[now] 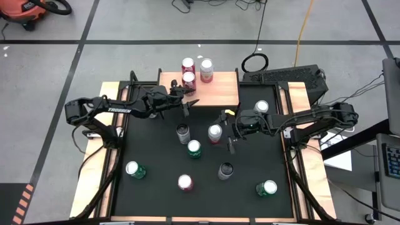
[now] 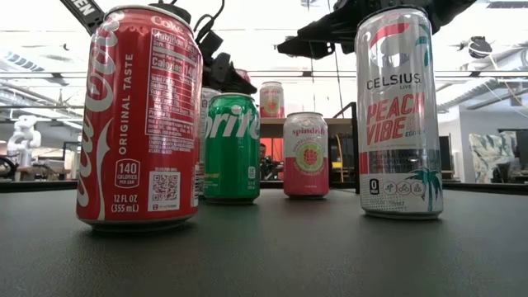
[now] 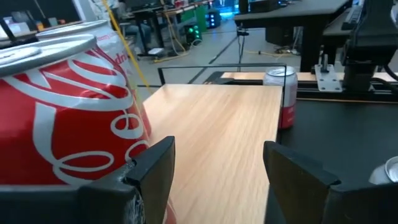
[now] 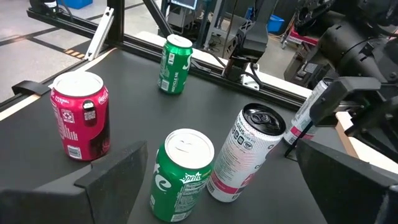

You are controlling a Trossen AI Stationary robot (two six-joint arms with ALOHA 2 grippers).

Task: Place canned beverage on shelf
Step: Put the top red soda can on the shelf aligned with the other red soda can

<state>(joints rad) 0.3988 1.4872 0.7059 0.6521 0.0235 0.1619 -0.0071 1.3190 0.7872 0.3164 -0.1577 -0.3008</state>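
Handling the cans calls for a grip around the cylindrical wall at mid-height: each is a rigid thin-walled aluminium cylinder, smooth and likely slippery, probably moderately heavy if full, and it would dent under excess squeeze or tip if nudged near the top.

The shelf point(image 1: 212, 89) stands at the far edge of the bench point(image 1: 107, 169), with two red cans point(image 1: 188, 65) and a pink can point(image 1: 206, 70) upright on its wooden top. The left gripper point(image 1: 185, 94) sits over the shelf's near-left part, jaws partly apart and empty, with a red can point(image 3: 62, 112) just beside one finger; whether it touches cannot be told.

The right gripper point(image 1: 230, 129) hovers over the black mat point(image 1: 156, 156), jaws wide and empty, near a white can point(image 1: 214, 132) and a green can point(image 1: 194, 148). Further cans stand scattered on the mat, well apart.

The mat looks flat, matte and probably grippy. Beyond lies a taped grey floor point(image 1: 125, 25) with cables and an orange vacuum point(image 1: 28, 11)
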